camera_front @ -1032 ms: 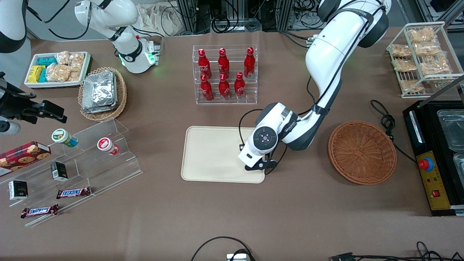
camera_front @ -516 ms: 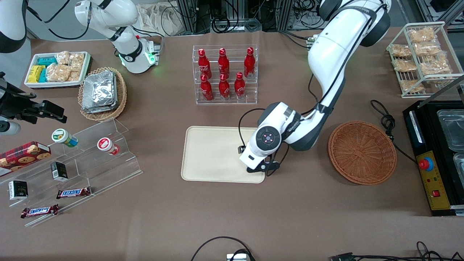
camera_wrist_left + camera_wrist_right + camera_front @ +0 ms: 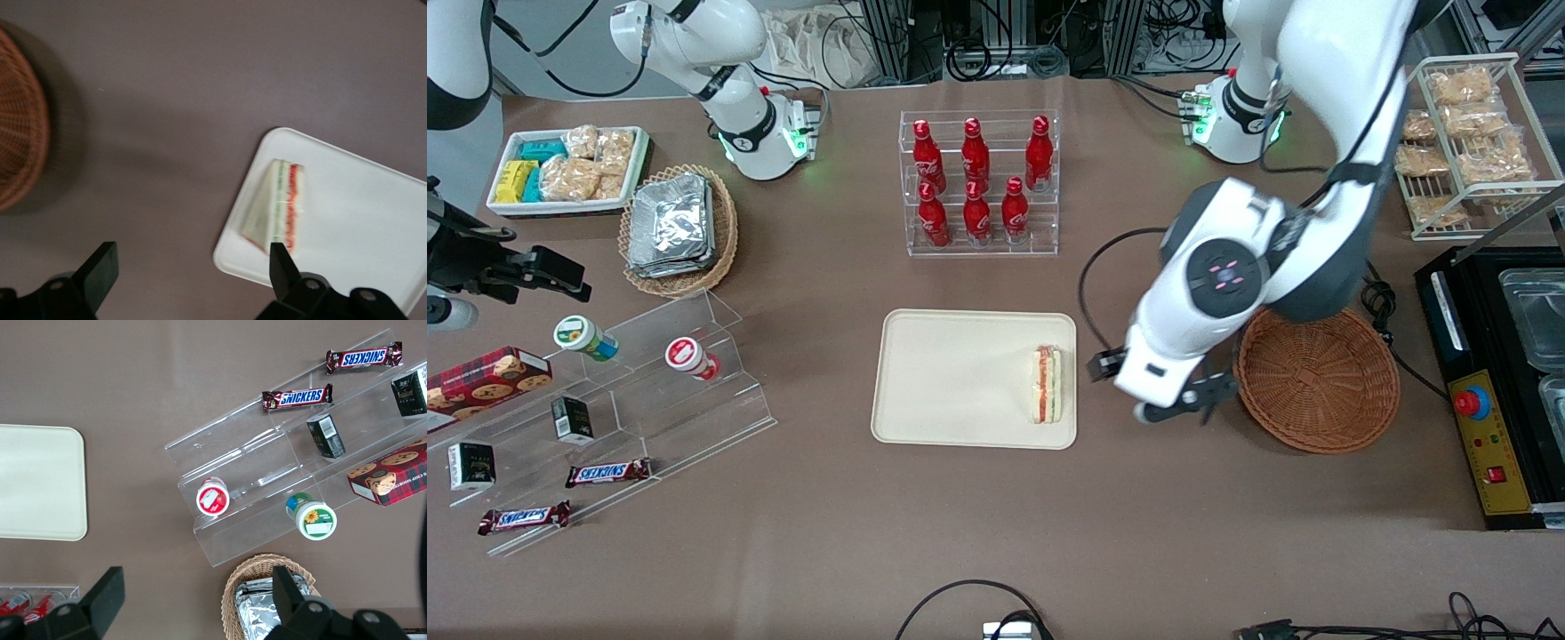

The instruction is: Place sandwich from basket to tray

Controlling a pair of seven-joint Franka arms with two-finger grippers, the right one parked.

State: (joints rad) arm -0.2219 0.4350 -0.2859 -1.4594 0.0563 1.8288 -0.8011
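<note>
While you check the table, log 1 tray (image 3: 951,382), cream and rectangular, with 1 basket (image 3: 1316,373) of brown wicker well apart from it toward the working arm's end. Next you have 1 gripper (image 3: 1178,404), fingers spread wide and holding nothing, raised over bare table between tray and basket. Last, 1 sandwich (image 3: 1047,384) lies on the tray, at the edge nearest the gripper.

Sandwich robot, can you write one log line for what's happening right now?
sandwich: on tray, at edge nearest basket | basket: empty | gripper: open, empty, above table between tray and basket
</note>
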